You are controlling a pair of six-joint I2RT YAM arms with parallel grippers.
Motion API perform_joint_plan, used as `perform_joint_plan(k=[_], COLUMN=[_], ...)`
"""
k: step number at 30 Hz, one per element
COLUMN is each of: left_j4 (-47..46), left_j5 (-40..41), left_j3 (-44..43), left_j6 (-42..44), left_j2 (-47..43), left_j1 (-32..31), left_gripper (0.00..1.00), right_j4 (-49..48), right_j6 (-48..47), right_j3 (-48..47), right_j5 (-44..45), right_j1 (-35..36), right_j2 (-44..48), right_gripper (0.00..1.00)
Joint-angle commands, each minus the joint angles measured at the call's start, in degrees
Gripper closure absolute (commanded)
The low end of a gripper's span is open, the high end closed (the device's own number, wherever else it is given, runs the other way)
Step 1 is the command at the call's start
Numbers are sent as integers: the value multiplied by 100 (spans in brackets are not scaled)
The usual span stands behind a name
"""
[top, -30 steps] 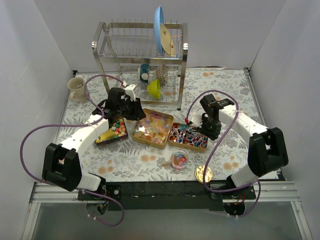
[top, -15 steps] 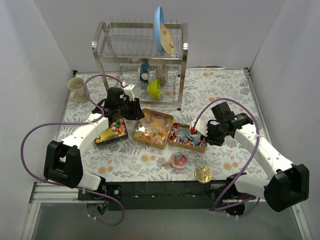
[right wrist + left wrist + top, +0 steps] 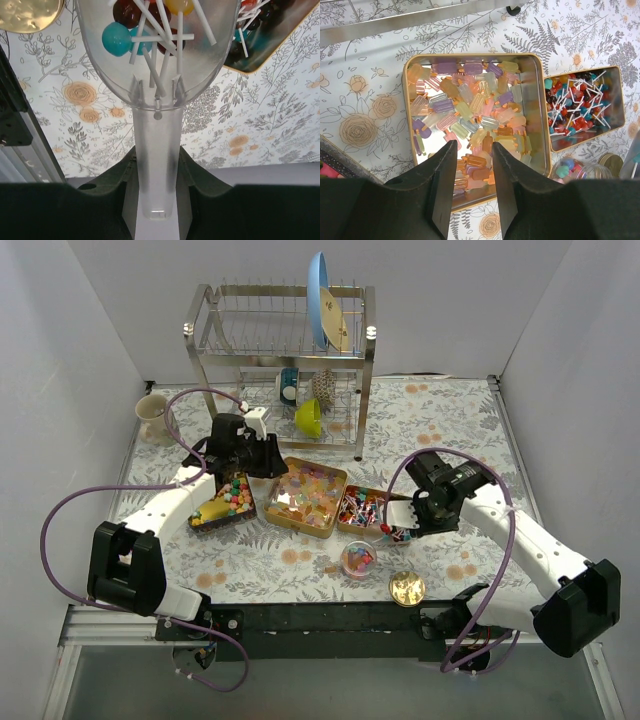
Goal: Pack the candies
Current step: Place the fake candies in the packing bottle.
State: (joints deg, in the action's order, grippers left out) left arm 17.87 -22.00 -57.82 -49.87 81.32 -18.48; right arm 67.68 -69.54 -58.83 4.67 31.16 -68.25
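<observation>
When read L to R, far-L tin (image 3: 198, 525): holds multicoloured sweets (image 3: 236, 496); tiny, round, prob. light & quick to roll; better scooped than pinched.
L claw (image 3: 473, 150): hovers over mid tin (image 3: 540, 115), part-open, w/ nothing evidently gripped; points down at the candy heap.
Mid tin: sits btw the other two tins; filled w/ popsicle-shaped candies (image 3: 470, 100), pastel & translucent.
Handling, popsicle shapes: likely light, glossy, slippery; hard or gummy, can't tell; prob. best pinched across the flat body, one at a time, not by the thin stick end.
Jar (image 3: 345, 565): stands on the near side of the tins, lidless, w/ a few coloured candies inside; prob. the packing target.
Lollipop tin (image 3: 585, 137): seems to touch mid tin on its R; packed w/ lollipops (image 3: 575, 100), white sticks crossed every way.
Clear scoop (image 3: 156, 115): carries several lollipops w/ blue, dark red & yellow heads; hangs over bare cloth just beside lollipop tin, not above jar.
R claw (image 3: 157, 152): clamped on the scoop handle, gap filled by it.
Handling, lollipops: light, hard, prone to rolling & snagging by the sticks; prob. safest left in scoop, kept level, tipped slowly given long sticks & a small jar mouth.
Gold lid (image 3: 406, 588): lies flat near R arm base, off the jar.
</observation>
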Motion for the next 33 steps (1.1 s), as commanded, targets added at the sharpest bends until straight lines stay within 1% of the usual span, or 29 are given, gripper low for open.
perform_joint_plan(k=[1, 7, 8, 10, 16, 21, 25, 33], left_j4=[-169, -284, -310, -363, -389, -451, -495, -495], left_j5=[-120, -147, -138, -147, -182, -252, -314, -384], left_j3=[25, 131, 140, 157, 192, 262, 307, 280], left_j6=[47, 30, 21, -14, -41, -102, -164, -225], left_j2=[-222, -292, -292, -327, -424, -512, -547, -573], left_j1=[64, 90, 99, 134, 257, 371, 442, 556], left_gripper=[66, 65, 65, 65, 64, 64, 64, 64], right_j4=[395, 729, 729, 729, 729, 720, 729, 729], right_j6=[36, 669, 696, 652, 442, 195, 72, -51], right_j3=[-401, -805, -788, -779, -814, -1008, -982, -438], right_j5=[807, 1861, 2228, 2686, 3566, 3840, 3972, 3963], right_j1=[538, 1426, 1515, 1700, 2139, 2360, 2491, 2518], right_j2=[-91, -636, -689, -812, -1024, -1077, -980, -340], right_gripper=[99, 99, 99, 99, 99, 99, 99, 99])
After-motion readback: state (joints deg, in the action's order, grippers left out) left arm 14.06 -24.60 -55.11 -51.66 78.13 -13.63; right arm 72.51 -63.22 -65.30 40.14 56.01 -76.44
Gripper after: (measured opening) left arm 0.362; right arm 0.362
